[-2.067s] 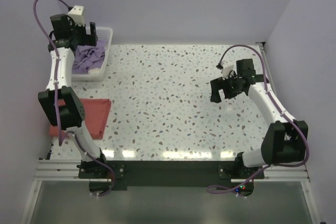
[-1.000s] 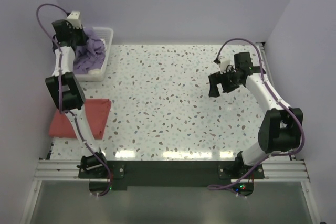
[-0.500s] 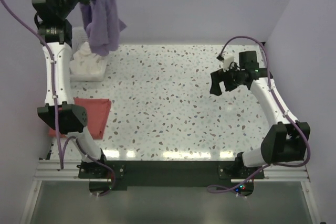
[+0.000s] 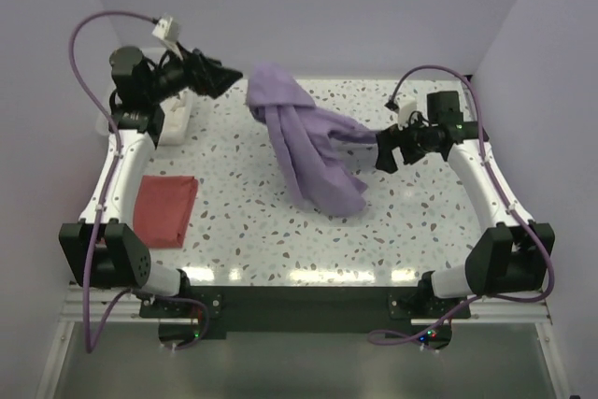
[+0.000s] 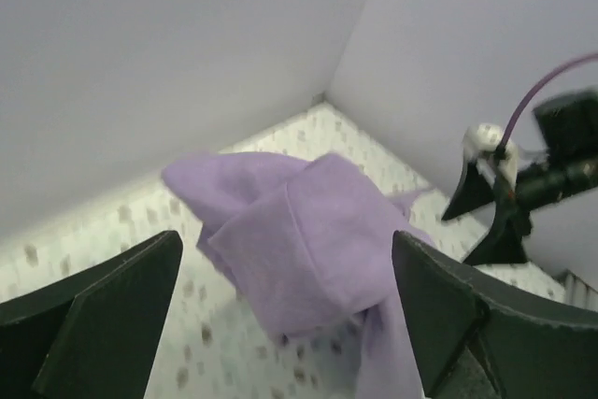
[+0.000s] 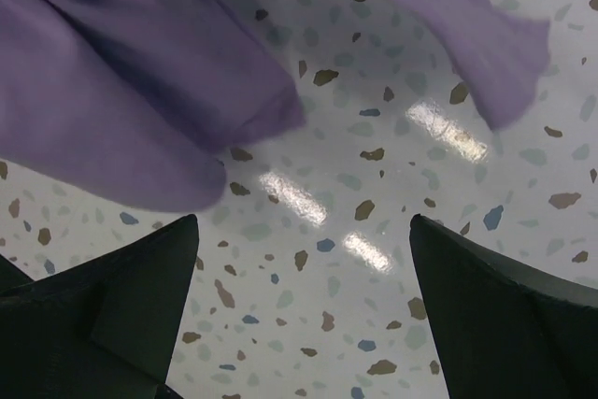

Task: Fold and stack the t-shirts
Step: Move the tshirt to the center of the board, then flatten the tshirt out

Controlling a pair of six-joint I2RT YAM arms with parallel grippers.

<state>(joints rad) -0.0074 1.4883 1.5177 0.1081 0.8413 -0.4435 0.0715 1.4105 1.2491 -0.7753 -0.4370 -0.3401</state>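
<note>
The lilac t-shirt (image 4: 308,142) is free of the left gripper (image 4: 224,79), whose fingers are spread wide with nothing between them. It is still falling, bunched, through the air over the middle of the table (image 4: 280,240), reaching toward the right gripper (image 4: 385,151), also spread and empty. Half a second earlier it hung pinched high above the basket (image 4: 177,117) at the far left corner. Flattening probably comes next. The coral-red t-shirt (image 4: 165,210) lies folded by the left edge.
</note>
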